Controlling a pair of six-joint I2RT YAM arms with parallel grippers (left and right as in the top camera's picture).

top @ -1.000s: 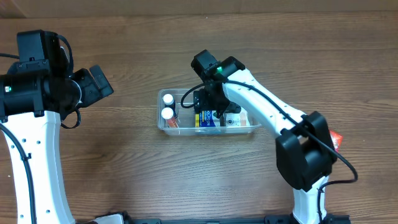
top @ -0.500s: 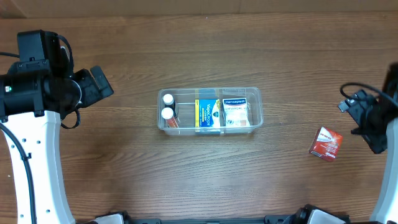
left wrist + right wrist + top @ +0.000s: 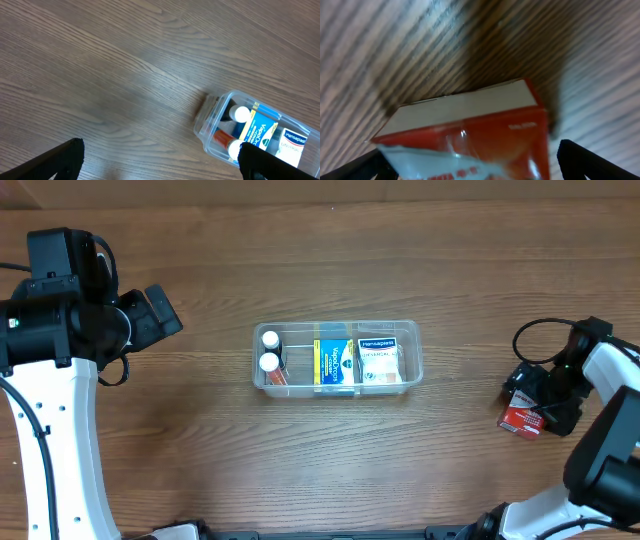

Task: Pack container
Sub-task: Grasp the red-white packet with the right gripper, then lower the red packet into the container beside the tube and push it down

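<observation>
The clear container [image 3: 337, 325] sits mid-table and holds two white-capped bottles [image 3: 270, 351], a blue-and-yellow box [image 3: 334, 361] and a white box [image 3: 379, 359]. It also shows in the left wrist view [image 3: 206, 114]. A red box [image 3: 518, 420] lies on the table at the far right. My right gripper [image 3: 540, 393] is low over it. In the right wrist view the red box [image 3: 490, 120] lies between the open fingers [image 3: 470, 167], with a small gap at the right finger. My left gripper [image 3: 160, 315] is open and empty, raised to the left of the container [image 3: 160, 165].
Bare wooden table [image 3: 330, 460] lies all round the container. The left arm's white link [image 3: 60, 440] stands along the left edge. A black cable [image 3: 535, 330] loops above the right gripper.
My right arm has left the container, where it was over the white box, swung to the far right and come down over the red box. The left arm has not moved.
</observation>
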